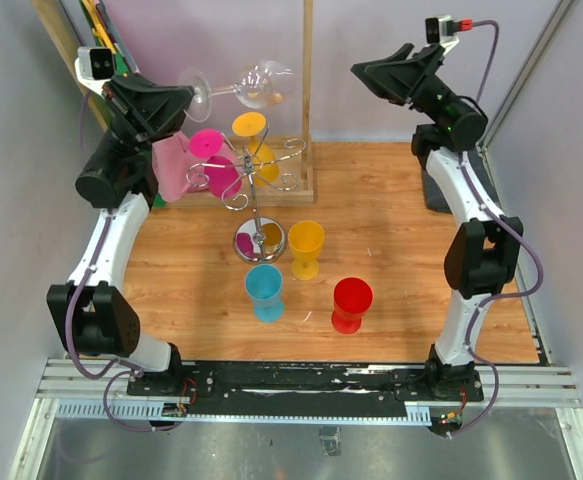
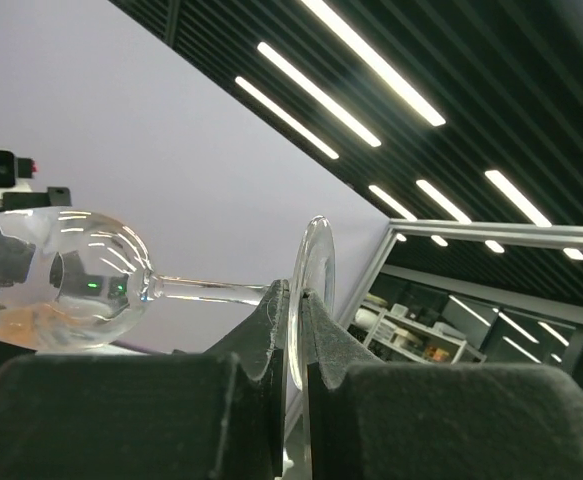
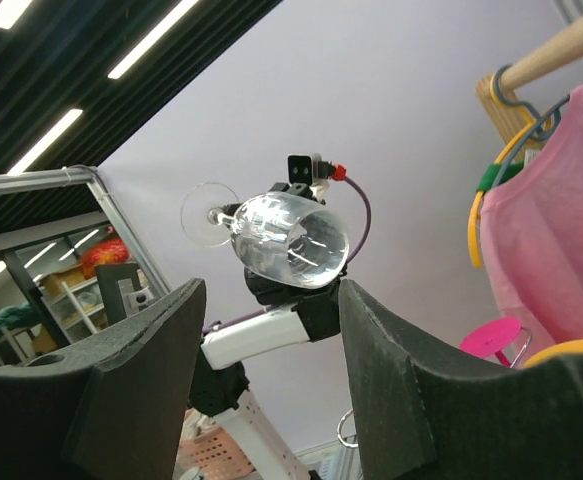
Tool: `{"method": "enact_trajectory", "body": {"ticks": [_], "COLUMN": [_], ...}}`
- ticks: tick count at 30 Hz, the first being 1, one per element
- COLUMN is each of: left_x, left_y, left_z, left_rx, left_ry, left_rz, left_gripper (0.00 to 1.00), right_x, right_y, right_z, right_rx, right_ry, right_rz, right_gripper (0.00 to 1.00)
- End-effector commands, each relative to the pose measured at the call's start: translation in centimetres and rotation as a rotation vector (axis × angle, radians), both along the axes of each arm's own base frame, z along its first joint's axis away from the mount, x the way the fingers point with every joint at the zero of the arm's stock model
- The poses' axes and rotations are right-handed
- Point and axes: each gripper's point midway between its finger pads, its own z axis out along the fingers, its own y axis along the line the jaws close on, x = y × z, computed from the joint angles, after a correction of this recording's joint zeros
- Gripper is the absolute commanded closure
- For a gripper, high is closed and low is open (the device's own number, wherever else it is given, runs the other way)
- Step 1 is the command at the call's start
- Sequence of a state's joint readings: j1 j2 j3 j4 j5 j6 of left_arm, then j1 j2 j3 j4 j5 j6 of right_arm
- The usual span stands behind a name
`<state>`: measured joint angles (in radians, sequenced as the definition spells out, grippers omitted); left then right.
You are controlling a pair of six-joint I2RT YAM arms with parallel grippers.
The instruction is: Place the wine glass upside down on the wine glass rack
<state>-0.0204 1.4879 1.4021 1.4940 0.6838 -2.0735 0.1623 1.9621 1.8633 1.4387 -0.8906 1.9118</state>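
Robotics laboratory test cell. Left arm and right arm are bolted to an aluminium rail at the near edge of a wooden bench, enclosed by plain partition walls. Overhead is a black slatted ceiling with strip lights; storage shelves stand beyond.

A clear wine glass; a silver wine glass rack; a magenta cup, a yellow cup, a second yellow cup, a blue cup, a red cup; pink cloth; brown wood-grain worktop.

No lettering, number or brand is legible anywhere. Shelves right of the left gripper are too blurred for labels.
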Motion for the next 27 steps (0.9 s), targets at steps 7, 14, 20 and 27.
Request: {"method": "enact_trajectory", "body": {"ticks": [7, 14, 20, 27], "left_x": [-1.7, -0.9, 1.3, 2.6], "left_y": [2.6, 4.3, 6.2, 8.7], "left_z": [1.0, 0.0, 0.0, -2.9], "left_rx": [0.068, 0.107, 0.208, 0.169], "left_ry": [0.021, 0.104, 0.21, 0.423], "left_rz": [0.239, 0.437, 0.746, 0.884], "left_gripper": [1.0, 1.0, 1.0, 1.0], "right_x": [-3.6, -3.6, -3.7, -4.5], "right_y": [-1.9, -1.9, -2.1, -2.1], "right_z": [2.3, 2.8, 3.3, 4.0], "right_rx": [0.007, 0.019, 0.036, 0.034], "right_ry": [-0.15, -0.162, -0.169, -0.194], "right_rz": [-0.04, -0.022, -0.018, -0.017], "right_gripper": [0.43, 0.44, 0.45, 0.45]}}
